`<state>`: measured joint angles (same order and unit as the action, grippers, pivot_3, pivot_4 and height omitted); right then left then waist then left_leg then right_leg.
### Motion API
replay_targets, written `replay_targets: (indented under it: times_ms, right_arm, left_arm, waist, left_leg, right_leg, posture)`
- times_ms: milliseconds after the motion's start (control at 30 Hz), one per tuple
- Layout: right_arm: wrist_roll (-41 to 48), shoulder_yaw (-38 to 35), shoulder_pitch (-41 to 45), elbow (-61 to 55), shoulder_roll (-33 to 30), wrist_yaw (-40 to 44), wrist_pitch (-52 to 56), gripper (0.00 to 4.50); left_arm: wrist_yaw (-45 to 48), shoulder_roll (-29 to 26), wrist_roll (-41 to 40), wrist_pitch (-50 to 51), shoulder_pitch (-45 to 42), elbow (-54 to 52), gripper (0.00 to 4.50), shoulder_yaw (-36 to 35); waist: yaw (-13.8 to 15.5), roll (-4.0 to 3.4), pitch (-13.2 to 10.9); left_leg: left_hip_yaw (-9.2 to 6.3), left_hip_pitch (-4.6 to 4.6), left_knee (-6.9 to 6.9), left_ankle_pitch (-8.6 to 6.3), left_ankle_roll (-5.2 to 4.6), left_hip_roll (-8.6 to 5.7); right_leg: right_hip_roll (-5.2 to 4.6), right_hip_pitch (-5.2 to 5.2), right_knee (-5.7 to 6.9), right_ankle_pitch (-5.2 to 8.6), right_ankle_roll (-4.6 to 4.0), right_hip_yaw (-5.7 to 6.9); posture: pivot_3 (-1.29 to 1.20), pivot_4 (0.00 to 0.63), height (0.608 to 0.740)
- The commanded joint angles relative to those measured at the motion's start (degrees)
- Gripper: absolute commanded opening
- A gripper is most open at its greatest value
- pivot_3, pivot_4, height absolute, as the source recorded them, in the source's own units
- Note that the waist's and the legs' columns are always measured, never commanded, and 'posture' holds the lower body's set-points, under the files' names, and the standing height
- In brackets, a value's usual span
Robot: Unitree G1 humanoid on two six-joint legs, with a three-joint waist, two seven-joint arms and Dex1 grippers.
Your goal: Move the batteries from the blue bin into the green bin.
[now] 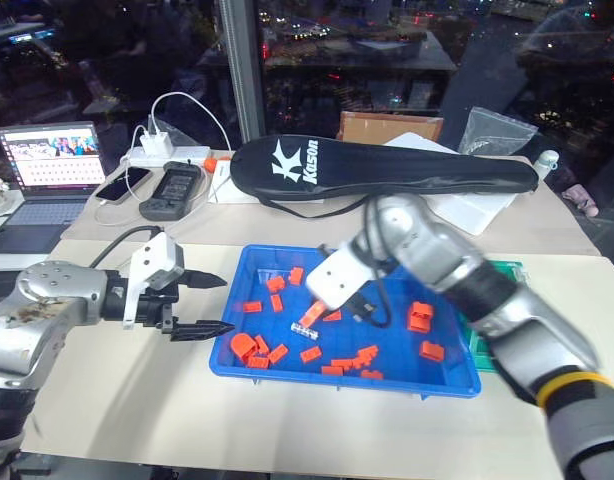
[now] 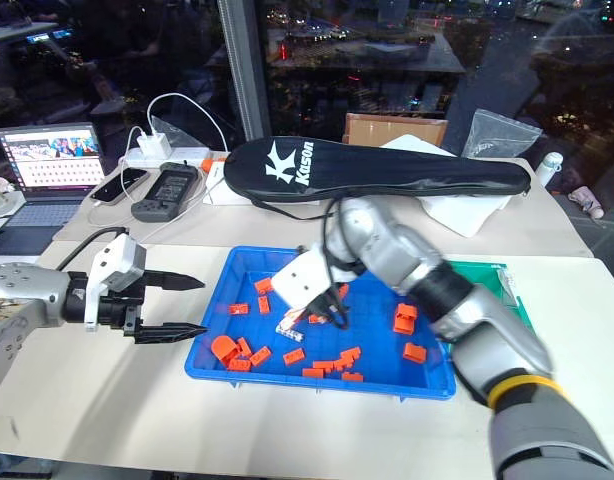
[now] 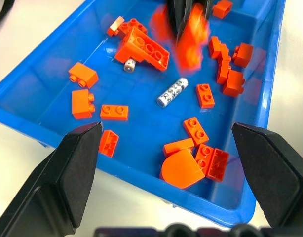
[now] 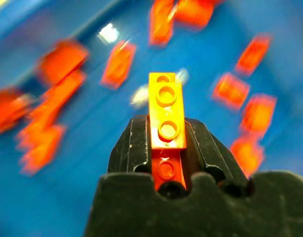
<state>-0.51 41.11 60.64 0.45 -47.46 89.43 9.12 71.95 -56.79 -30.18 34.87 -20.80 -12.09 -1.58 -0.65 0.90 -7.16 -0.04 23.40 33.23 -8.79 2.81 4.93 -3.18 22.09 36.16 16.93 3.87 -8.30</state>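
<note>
White "Kason" lettering marks the black racket case (image 1: 387,165) at the surface's far edge. Orange bricks (image 3: 141,47) litter the blue bin (image 1: 257,262). The right claw (image 4: 166,133) pinches an orange brick (image 4: 166,111) above a battery (image 3: 172,92) mid-bin. The left claw (image 1: 209,303) hovers wide beside the bin's left rim.

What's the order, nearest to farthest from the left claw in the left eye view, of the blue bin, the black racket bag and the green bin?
1. The blue bin: its near rim sits just beyond the left claw, towards the robot's right.
2. The black racket bag: farther back on the table.
3. The green bin: past the blue bin's far end, partly hidden by the right arm.
</note>
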Motion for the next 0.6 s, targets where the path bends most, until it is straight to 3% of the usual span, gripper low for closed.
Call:
replay_targets:
  times_ms: [33, 133, 167, 200, 333, 467, 600]
  right_arm:
    - [-5.21, -2.62, -0.78, 3.51, -0.13, -1.89, 0.39, 0.47]
    - [-8.75, -4.62, 0.14, 9.99, 2.30, -8.22, -1.24, 0.47]
    - [-9.36, -4.94, 0.29, 11.08, 2.69, -8.53, -1.74, 1.48]
    - [-9.79, -5.37, 0.27, 11.58, 2.98, -8.71, -1.83, 1.64]
    - [-10.59, -6.78, 0.44, 10.76, 4.88, -8.47, -1.06, 3.07]
    - [-5.03, -9.05, -1.10, 2.30, 8.32, -4.99, 6.12, 4.35]
    - [-0.80, -9.34, -3.59, -4.39, 12.89, -4.81, 15.65, 4.44]
  left_arm:
    - [1.70, 0.81, 1.51, -2.41, -4.28, 1.91, 4.50, 1.95]
    - [2.71, 1.61, 2.51, -3.18, -6.52, 3.87, 4.50, 3.79]
    - [2.99, 1.85, 2.68, -3.38, -7.03, 4.33, 4.50, 4.18]
    - [3.24, 2.05, 2.88, -3.62, -7.42, 4.69, 4.50, 4.53]
    - [3.09, 3.16, 4.34, -4.58, -9.14, 6.29, 4.50, 5.43]
    - [3.92, 3.10, 4.49, -4.64, -9.79, 6.55, 4.50, 5.58]
    - [4.33, 2.27, 4.66, -4.57, -8.87, 6.16, 4.50, 5.13]
  waist:
    - [-0.49, 0.00, -0.01]
    - [-0.80, -0.01, -0.01]
    - [-0.79, -0.01, -0.01]
    - [-0.75, -0.01, -0.01]
    - [-0.37, -0.01, -0.01]
    - [-0.39, -0.02, -0.01]
    - [-0.25, -0.01, 0.00]
  left_leg:
    - [0.00, 0.01, -0.02, 0.01, 0.00, 0.00]
    - [-0.01, -0.01, -0.01, 0.01, -0.01, -0.01]
    - [-0.01, 0.00, -0.01, 0.01, -0.02, -0.01]
    - [-0.01, 0.01, -0.03, 0.01, -0.02, -0.02]
    - [-0.01, 0.10, -0.04, 0.00, -0.04, -0.02]
    - [-0.01, 0.13, -0.03, -0.01, -0.05, -0.02]
    - [-0.03, 0.10, -0.03, -0.01, -0.04, -0.01]
  right_leg:
    - [0.02, 0.04, 0.09, 0.04, 0.07, -0.02]
    - [0.05, 0.04, 0.12, 0.02, 0.06, -0.09]
    - [0.05, 0.04, 0.11, -0.03, -0.02, -0.09]
    - [0.05, 0.05, 0.08, -0.03, -0.03, -0.10]
    - [0.05, 0.05, 0.06, -0.12, -0.18, -0.09]
    - [0.05, 0.05, 0.07, -0.12, -0.19, -0.09]
    - [0.06, 0.03, 0.12, -0.12, -0.19, -0.06]
  posture:
    - [0.00, 0.150, 0.736]
    - [0.00, 0.150, 0.736]
    - [0.00, 0.150, 0.736]
    - [0.00, 0.150, 0.736]
    - [0.00, 0.150, 0.736]
    - [0.00, 0.150, 0.736]
    - [0.00, 0.150, 0.736]
